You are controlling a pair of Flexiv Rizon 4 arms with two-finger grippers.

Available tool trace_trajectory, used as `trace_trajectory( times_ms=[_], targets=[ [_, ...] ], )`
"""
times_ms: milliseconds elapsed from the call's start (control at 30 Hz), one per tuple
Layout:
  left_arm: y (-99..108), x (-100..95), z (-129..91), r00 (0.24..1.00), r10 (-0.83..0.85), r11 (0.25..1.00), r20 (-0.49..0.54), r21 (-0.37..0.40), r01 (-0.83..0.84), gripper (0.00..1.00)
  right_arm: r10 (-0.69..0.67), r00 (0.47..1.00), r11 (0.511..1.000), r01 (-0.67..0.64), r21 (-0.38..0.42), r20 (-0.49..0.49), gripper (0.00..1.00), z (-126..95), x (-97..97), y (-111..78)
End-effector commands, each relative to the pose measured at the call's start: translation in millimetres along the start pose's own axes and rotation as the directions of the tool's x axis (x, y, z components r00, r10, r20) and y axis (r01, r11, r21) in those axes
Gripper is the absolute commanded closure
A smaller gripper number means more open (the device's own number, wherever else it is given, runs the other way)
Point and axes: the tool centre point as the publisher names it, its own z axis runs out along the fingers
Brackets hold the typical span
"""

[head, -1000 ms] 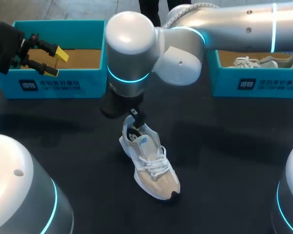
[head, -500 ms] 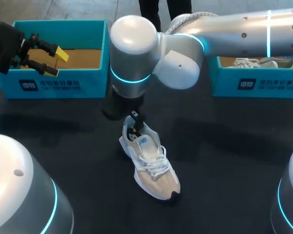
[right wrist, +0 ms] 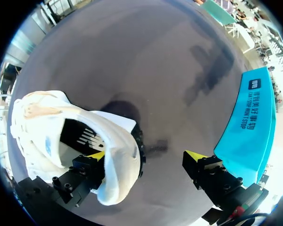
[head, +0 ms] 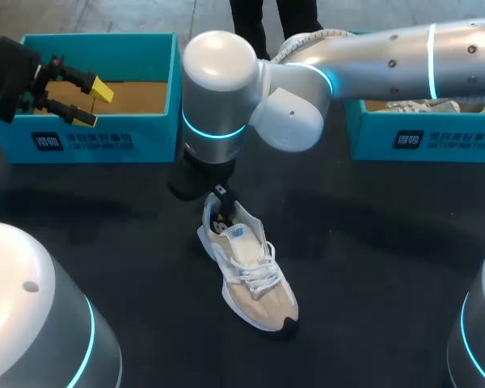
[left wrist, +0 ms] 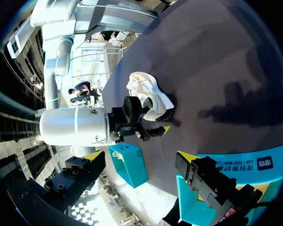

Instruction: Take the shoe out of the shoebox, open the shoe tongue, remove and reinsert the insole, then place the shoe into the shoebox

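Note:
A beige and white shoe [head: 249, 275] lies on the dark table, toe toward me; it also shows in the right wrist view [right wrist: 61, 136] and in the left wrist view [left wrist: 148, 92]. My right gripper [head: 220, 206] hangs open at the shoe's heel. One of its fingers [right wrist: 82, 172] dips into the heel opening, the other stands outside behind the heel. My left gripper [head: 94, 105] is open and empty in front of the left blue shoebox [head: 97, 141], far from the shoe. That box shows only brown cardboard inside.
A second blue shoebox [head: 420, 133] at the back right holds another white shoe [head: 416, 103]. My right arm's big joint [head: 222, 89] hangs over the table's middle, between the two boxes. Open table lies around the shoe's toe and to both sides.
My right arm's elbow and long link have shifted slightly down. Its gripper stays at the heel. The shoe and my left arm have not moved.

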Motion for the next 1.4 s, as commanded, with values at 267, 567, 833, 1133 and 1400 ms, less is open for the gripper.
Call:
trace_trajectory(
  times_ms=[267, 567, 833, 1133, 1400],
  targets=[
    [-0.7, -0.3, 0.0, 1.0, 0.001, 1.0, -0.002, -0.001, -0.001, 0.0, 0.002, 1.0, 1.0, -0.002, -0.017, -0.023, 0.1, 16.6, -2.1, -0.1],
    [-0.7, -0.3, 0.0, 1.0, 0.001, 1.0, -0.002, -0.001, -0.001, 0.0, 0.018, 0.999, 1.0, -0.018, -0.003, -0.044, 0.13, 21.6, 4.3, -0.3],
    [-0.7, -0.3, 0.0, 1.0, 0.001, 1.0, -0.002, -0.001, -0.001, 0.0, 0.022, 0.998, 1.0, -0.02, 0.019, -0.06, 0.19, 21.3, 6.2, 2.2],
    [-0.7, -0.3, 0.0, 1.0, 0.001, 1.0, -0.002, -0.001, -0.001, 0.0, 0.018, 0.993, 0.999, -0.014, 0.036, -0.113, 0.45, 28.9, 10.9, 2.7],
    [-0.7, -0.3, 0.0, 1.0, 0.001, 1.0, -0.002, -0.001, -0.001, 0.0, 0.029, 0.99, 0.998, -0.022, 0.051, -0.137, 0.6, 28.8, 17.0, 2.7]
  ],
)
